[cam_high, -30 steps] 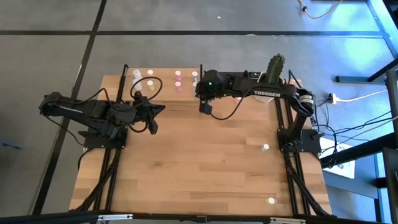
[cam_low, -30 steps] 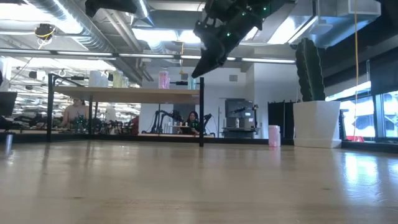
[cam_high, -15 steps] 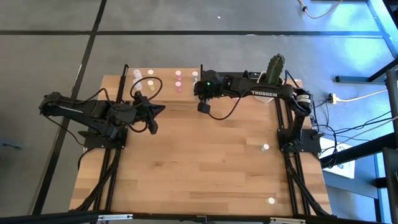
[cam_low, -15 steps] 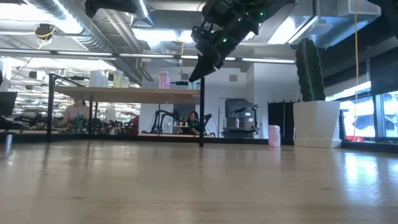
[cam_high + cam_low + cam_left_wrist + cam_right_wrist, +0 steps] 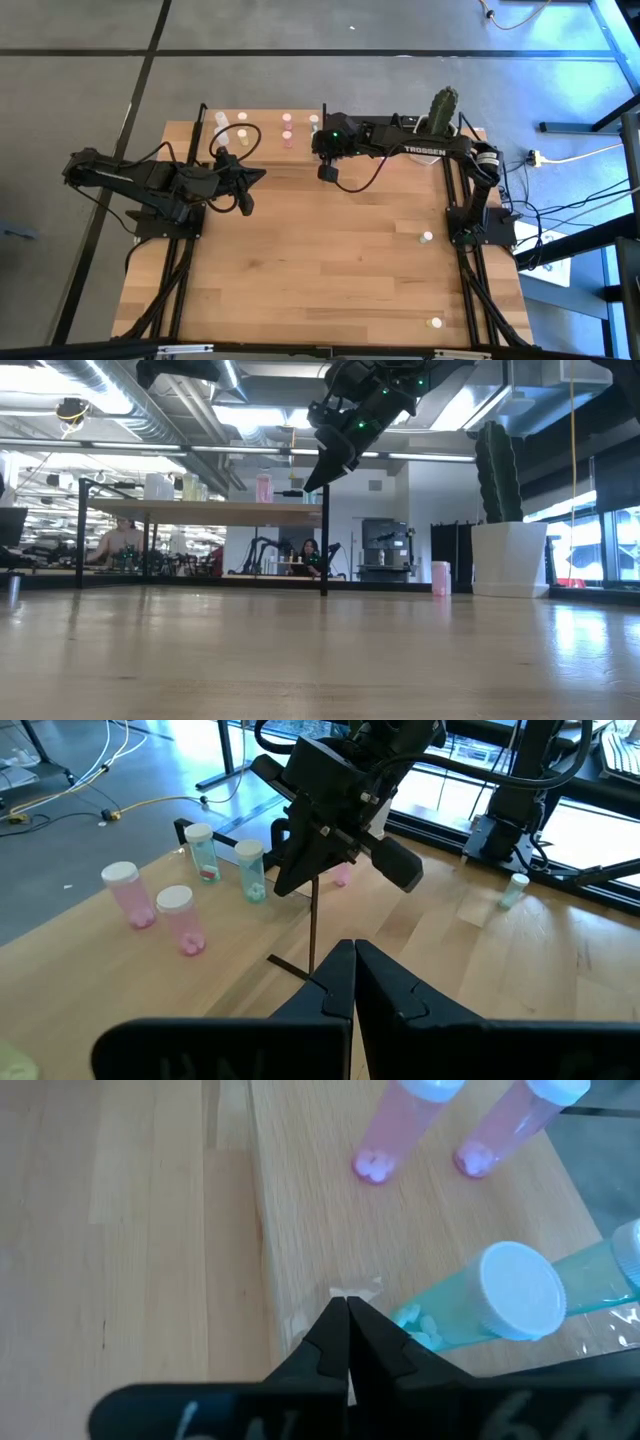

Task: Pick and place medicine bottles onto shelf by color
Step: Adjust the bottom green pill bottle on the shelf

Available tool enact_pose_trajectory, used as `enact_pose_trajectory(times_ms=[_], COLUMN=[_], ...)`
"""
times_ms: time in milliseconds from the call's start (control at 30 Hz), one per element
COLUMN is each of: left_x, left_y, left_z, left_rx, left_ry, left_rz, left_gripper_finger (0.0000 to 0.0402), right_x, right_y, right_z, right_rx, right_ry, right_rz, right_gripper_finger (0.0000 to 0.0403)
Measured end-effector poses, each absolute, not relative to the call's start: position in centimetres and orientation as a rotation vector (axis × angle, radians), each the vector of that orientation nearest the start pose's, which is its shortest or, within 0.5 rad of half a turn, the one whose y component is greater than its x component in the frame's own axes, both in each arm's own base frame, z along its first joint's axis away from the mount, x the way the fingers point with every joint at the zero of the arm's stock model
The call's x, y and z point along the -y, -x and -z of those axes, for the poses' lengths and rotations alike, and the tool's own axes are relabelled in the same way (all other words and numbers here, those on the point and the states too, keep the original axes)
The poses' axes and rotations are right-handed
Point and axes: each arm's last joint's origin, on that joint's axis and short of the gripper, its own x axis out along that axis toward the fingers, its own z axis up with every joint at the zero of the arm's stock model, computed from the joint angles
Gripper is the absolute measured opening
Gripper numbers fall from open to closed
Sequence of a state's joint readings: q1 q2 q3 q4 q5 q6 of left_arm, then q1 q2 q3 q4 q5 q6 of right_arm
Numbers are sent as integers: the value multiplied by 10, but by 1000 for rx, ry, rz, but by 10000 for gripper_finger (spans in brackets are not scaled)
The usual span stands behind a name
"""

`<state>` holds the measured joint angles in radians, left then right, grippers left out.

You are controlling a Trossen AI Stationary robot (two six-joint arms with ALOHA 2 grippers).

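The shelf (image 5: 262,130) stands at the table's far edge, a light board (image 5: 200,511) on black posts. On it stand white and pale bottles (image 5: 242,118), two pink bottles (image 5: 400,1125) and two green bottles (image 5: 520,1295). My right gripper (image 5: 347,1302) is shut and empty, tilted down over the shelf's right end (image 5: 312,482), beside the green bottles. My left gripper (image 5: 355,958) is shut and empty, held above the table just in front of the shelf (image 5: 256,177). Two more bottles stand on the table at the right (image 5: 427,237) and near right (image 5: 435,322).
A white pot with a green cactus (image 5: 510,555) stands at the far right corner, with a pink bottle (image 5: 440,577) on the table next to it. A black shelf post (image 5: 324,540) rises below my right gripper. People sit in the room behind.
My right gripper has shifted a little toward the table's left, over the shelf's right end, and has stayed shut.
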<state>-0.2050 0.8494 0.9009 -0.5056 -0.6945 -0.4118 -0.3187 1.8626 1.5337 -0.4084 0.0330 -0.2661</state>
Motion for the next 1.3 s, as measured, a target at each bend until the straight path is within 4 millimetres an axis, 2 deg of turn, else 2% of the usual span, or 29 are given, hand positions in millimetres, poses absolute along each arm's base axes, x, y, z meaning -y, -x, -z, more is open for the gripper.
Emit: enact_pose_trajectory(times_ms=[367, 700, 1300], left_x=[16, 16, 16], left_y=[-168, -168, -168], left_z=[-335, -335, -335], left_rx=[-307, -307, -307], left_ry=[198, 198, 198], left_rz=[-555, -555, -555], left_gripper_finger=[0, 1, 1], right_x=[132, 133, 147], right_y=[-397, -397, -392], right_z=[-286, -287, -287], right_rx=[-792, -795, -794], right_ry=[144, 155, 143], right_rz=[238, 258, 280], right_gripper_finger=[2, 2, 2])
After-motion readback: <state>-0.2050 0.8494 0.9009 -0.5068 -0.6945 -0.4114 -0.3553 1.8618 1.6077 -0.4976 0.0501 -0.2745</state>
